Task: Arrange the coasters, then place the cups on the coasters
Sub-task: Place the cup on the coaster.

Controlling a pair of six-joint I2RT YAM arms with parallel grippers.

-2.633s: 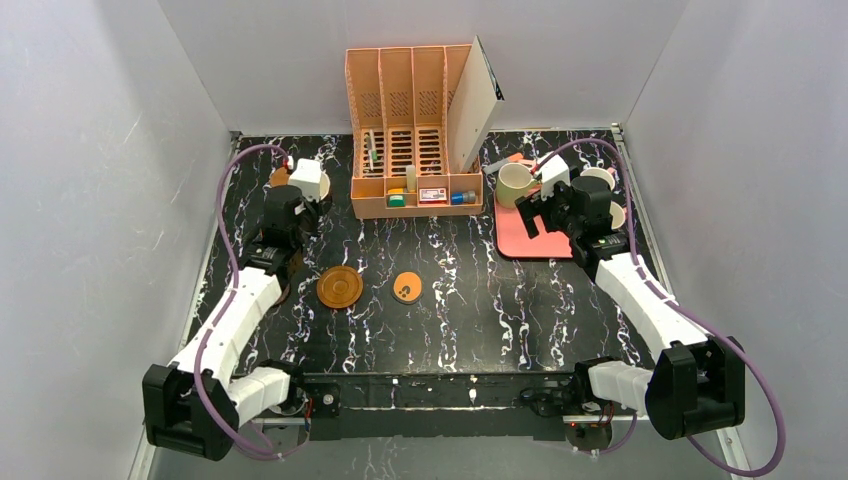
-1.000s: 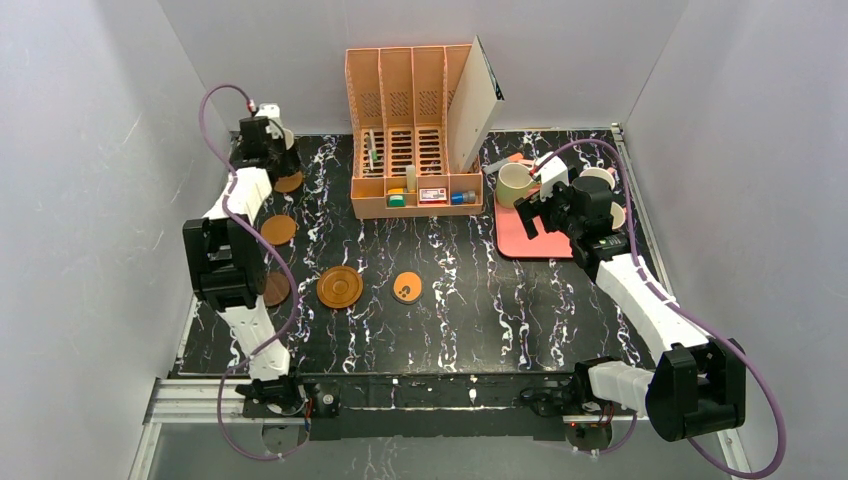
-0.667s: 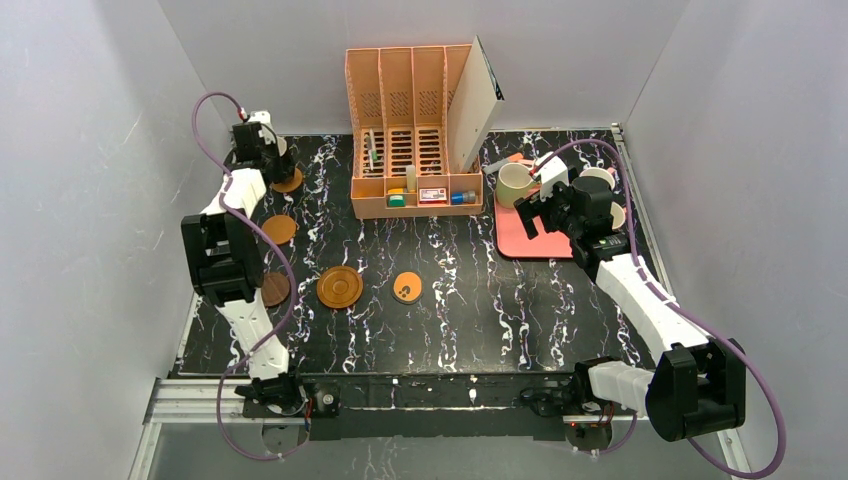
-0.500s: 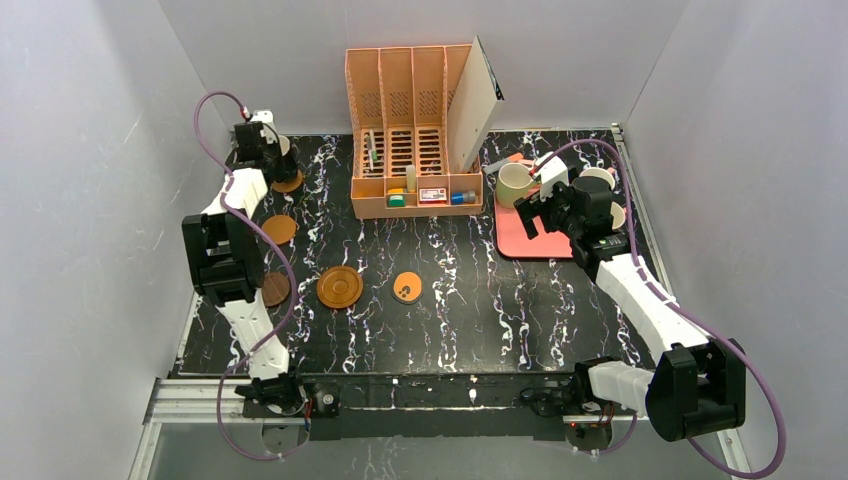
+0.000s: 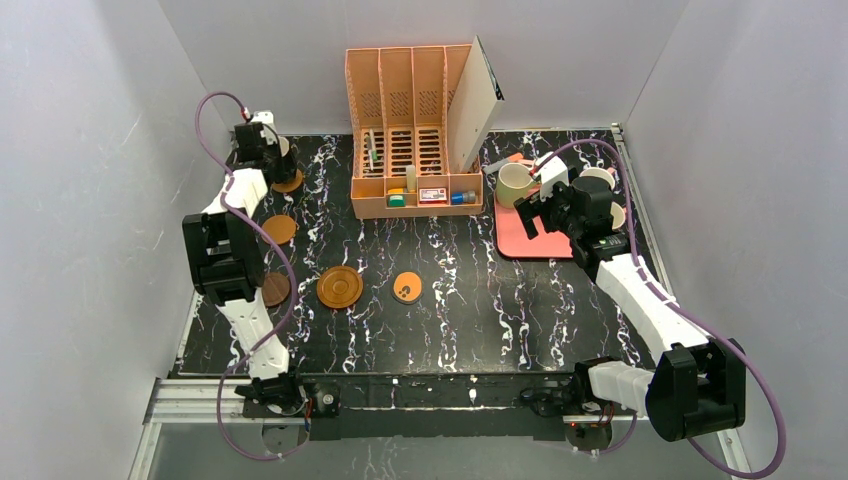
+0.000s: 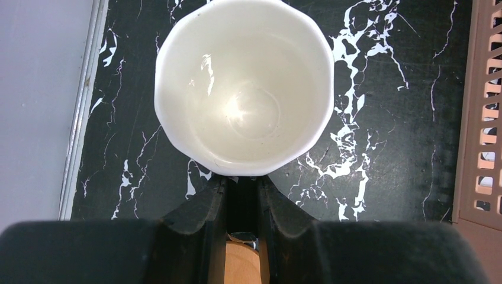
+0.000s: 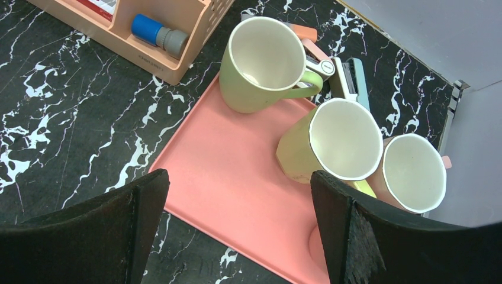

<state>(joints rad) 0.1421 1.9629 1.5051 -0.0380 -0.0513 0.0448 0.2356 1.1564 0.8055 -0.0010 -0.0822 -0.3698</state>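
Note:
My left gripper (image 5: 262, 148) is at the back left corner, shut on a white cup (image 6: 243, 89) at its near side, the handle hidden between the fingers (image 6: 204, 207). An orange-brown coaster (image 5: 290, 183) lies on the near side of the cup, showing between the fingers (image 6: 241, 263). Another orange-brown coaster (image 5: 279, 229), a dark brown one (image 5: 274, 289), a ringed wooden one (image 5: 339, 287) and an orange marked one (image 5: 407, 287) lie on the table. My right gripper (image 7: 237, 183) hangs open over the pink tray (image 7: 207, 142). Olive green (image 7: 263, 62), yellow (image 7: 340, 142) and pink (image 7: 414, 171) cups stand there.
An orange desk organizer (image 5: 415, 130) with small items stands at the back centre, its corner close to the green cup (image 5: 515, 183). Small tools lie behind the tray (image 5: 522, 240). White walls enclose the table on three sides, the left one near the white cup.
The left arm has reached out to the back left corner, carrying the white cup past the coaster there. It has been nearly still for the last half second. The right arm has not moved.

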